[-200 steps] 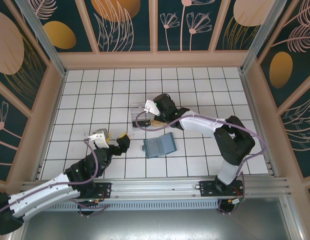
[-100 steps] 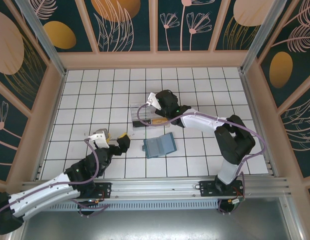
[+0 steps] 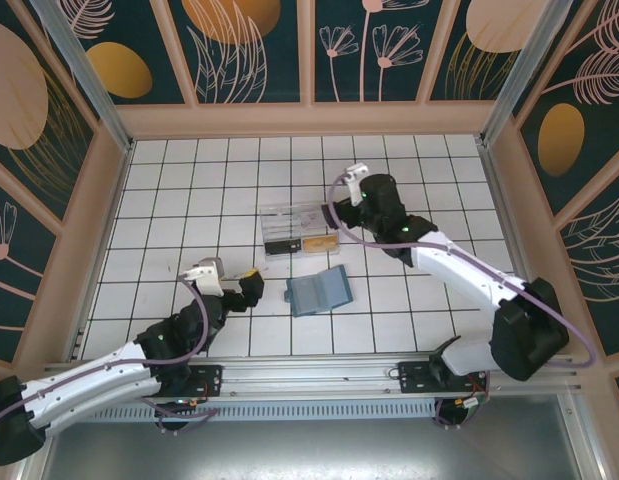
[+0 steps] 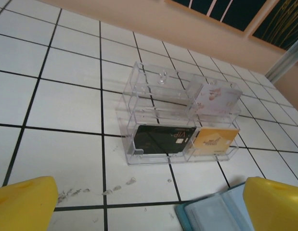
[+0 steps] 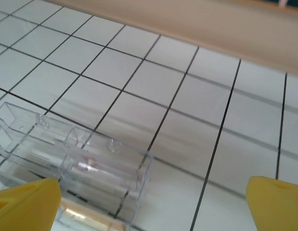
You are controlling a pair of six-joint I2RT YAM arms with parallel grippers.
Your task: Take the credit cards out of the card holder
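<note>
Right tool (image 3: 337, 210) pulls back from the clear box (image 3: 297, 231), jaws wide and empty; card holder (image 3: 319, 291) lies open on the counter (image 3: 189, 180) just ahead of the wide-open left tool (image 3: 247, 284), the nearer one.

Clear plastic compartment box (image 3: 298, 230) on white tiled table (image 3: 189, 180), floral teal wall panels (image 3: 379, 50)

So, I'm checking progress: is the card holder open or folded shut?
Open. The card holder lies spread flat, its greyish-blue inner pockets facing up.
</note>
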